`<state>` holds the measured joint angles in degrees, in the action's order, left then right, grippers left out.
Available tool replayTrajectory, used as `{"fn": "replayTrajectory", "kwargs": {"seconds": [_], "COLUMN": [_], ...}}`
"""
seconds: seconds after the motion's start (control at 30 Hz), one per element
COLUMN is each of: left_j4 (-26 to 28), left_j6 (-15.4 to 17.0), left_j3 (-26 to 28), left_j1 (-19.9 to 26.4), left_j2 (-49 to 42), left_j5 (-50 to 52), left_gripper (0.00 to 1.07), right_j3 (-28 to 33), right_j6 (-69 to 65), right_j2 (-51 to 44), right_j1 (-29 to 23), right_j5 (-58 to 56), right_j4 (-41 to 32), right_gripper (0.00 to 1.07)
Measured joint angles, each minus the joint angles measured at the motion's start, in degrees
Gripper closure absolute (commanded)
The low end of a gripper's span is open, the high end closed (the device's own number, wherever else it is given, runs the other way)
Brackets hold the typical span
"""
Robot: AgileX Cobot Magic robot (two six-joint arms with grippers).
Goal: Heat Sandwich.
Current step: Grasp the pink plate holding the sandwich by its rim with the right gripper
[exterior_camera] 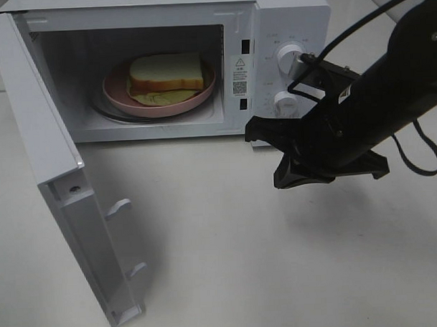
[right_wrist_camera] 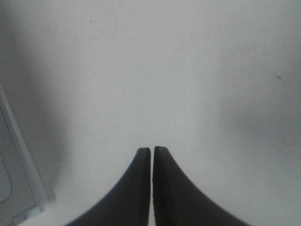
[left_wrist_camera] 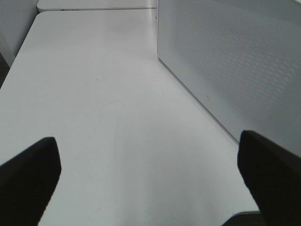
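Observation:
The sandwich lies on a round pink plate inside the open white microwave. My right gripper hangs above the table in front of the microwave's control panel, outside the cavity. In the right wrist view its jaws are pressed together with nothing between them. My left gripper shows only in the left wrist view. Its dark fingers stand wide apart over bare table, beside a perforated white microwave wall, holding nothing.
The microwave door swings out to the front left and stands across the left of the table. Its lower corner shows in the right wrist view. Two white knobs sit on the control panel. A black cable trails behind the right arm.

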<state>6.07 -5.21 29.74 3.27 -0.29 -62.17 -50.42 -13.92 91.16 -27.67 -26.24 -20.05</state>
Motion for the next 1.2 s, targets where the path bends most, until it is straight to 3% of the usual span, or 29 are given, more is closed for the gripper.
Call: {"fn": "replayTrajectory", "kwargs": {"seconds": [0.13,0.43,0.97,1.13,1.2], "left_j4": [0.00,0.00,0.00,0.00,0.00], "left_j6": [0.00,0.00,0.00,0.00,0.00], "left_j3": [0.00,0.00,0.00,0.00,0.00], "left_j1": [0.00,0.00,0.00,0.00,0.00], "left_j2": [0.00,0.00,0.00,0.00,0.00], "left_j5": [0.00,0.00,0.00,0.00,0.00], "left_gripper": [0.09,0.09,0.09,0.09,0.09], "right_j3": [-2.75,-8.54,-9.11,-9.11,-9.11], "right_j6": [3.50,29.97,81.19,89.04,88.81], "right_j2": [0.00,0.00,0.00,0.00,0.00], "right_j1": [0.00,0.00,0.00,0.00,0.00], "right_j5": [-5.27,-17.53,-20.17,-20.17,-20.11], "right_j4": [2.64,6.59,6.88,9.45,12.20], "right_gripper": [1.01,1.00,0.99,0.90,0.76]}}
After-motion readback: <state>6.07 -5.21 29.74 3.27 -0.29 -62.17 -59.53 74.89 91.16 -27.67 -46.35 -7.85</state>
